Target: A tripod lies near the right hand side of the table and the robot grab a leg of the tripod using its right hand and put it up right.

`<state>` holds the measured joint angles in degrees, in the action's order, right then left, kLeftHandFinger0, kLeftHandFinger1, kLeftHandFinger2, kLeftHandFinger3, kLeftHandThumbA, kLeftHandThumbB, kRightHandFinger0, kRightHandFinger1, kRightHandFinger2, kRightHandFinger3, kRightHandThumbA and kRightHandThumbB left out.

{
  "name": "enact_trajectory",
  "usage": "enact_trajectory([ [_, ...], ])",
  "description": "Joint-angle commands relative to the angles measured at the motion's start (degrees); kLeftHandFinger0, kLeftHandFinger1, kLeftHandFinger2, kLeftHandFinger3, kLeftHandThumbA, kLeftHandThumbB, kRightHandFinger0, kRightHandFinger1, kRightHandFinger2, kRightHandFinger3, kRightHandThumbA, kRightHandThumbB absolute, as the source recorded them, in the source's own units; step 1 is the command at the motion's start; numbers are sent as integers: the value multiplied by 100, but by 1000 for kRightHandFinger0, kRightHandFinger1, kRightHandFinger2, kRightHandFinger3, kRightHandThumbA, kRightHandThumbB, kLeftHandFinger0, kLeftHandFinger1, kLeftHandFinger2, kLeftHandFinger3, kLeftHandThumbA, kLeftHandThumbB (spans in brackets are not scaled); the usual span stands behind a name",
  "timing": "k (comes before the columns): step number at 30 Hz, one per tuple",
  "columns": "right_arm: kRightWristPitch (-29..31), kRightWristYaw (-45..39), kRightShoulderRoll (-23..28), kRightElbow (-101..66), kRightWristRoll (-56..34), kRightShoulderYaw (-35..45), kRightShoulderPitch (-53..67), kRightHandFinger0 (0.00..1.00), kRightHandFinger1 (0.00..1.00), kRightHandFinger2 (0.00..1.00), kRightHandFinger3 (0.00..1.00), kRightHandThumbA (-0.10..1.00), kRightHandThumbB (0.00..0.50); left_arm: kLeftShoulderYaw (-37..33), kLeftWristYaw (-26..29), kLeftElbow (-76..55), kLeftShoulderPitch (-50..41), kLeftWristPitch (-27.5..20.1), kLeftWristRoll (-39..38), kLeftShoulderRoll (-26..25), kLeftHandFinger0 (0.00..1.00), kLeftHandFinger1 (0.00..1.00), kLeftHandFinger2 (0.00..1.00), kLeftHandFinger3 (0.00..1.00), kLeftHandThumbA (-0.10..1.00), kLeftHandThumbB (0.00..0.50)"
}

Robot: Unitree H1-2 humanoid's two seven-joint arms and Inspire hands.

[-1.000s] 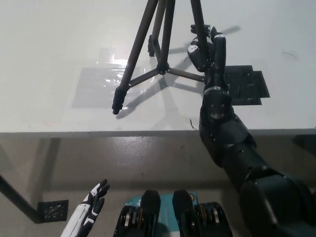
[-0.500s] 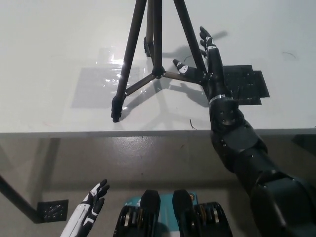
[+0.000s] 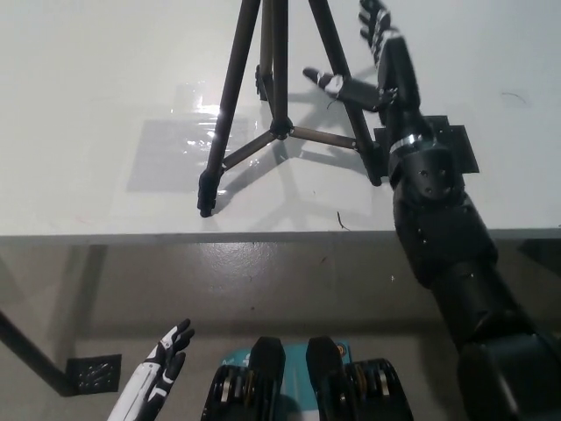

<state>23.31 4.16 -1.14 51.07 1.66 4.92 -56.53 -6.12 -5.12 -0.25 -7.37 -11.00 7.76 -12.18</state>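
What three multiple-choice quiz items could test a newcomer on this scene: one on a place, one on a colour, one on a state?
1. Where is the white left hand?
A. On the tripod
B. Low at the picture's lower left, below the table edge
C. On the black mat

2. What colour is the tripod?
A. Black
B. Red
C. White

3. What state is the right hand in?
A. Clenched on a leg
B. Open, fingers spread beside a leg
C. Out of view

Answers: 1 B, it rests below the table edge. 2 A, its legs are dark throughout. 3 B, the fingers are apart with nothing held, and the tripod stands on its own feet.
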Motion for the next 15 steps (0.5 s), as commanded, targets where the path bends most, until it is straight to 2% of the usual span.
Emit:
enact_trajectory([
  [1,-1154,-602,289,-3267,-978,88,-61,1000,1000,1000,1000,914,500,37,-57,-138,-89,-259,-38,-81,1000,1000,1000,1000,1000,367],
  [4,-1445,-635,500,-4393,-905,9,61,1000,1000,1000,1000,893,500,32,-39,-137,-101,-229,13,-82,1000,1000,1000,1000,1000,369],
  [6,-1635,-593,694,-5171,-603,0,132,1000,1000,1000,1000,936,500,38,-9,-93,-29,-287,66,-92,1000,1000,1000,1000,1000,353],
  [9,-1833,-561,840,-5923,-528,53,286,1000,1000,1000,1000,924,500,41,0,-19,37,-328,93,-110,1000,1000,1000,1000,1000,340],
  [11,-1814,-607,984,-6771,-263,43,723,1000,1000,1000,1000,965,500,63,-41,-66,10,-216,-14,-99,1000,1000,1000,1000,1000,376],
  [14,-1900,-683,944,-8016,214,-42,1544,1000,1000,1000,1000,1000,500,55,-35,-26,42,-250,-18,-83,1000,1000,1000,1000,1000,364],
  [15,-1649,-736,900,-8322,252,-136,1874,1000,1000,1000,1000,969,500,46,-42,-37,22,-239,-13,-83,1000,1000,1000,1000,1000,359],
])
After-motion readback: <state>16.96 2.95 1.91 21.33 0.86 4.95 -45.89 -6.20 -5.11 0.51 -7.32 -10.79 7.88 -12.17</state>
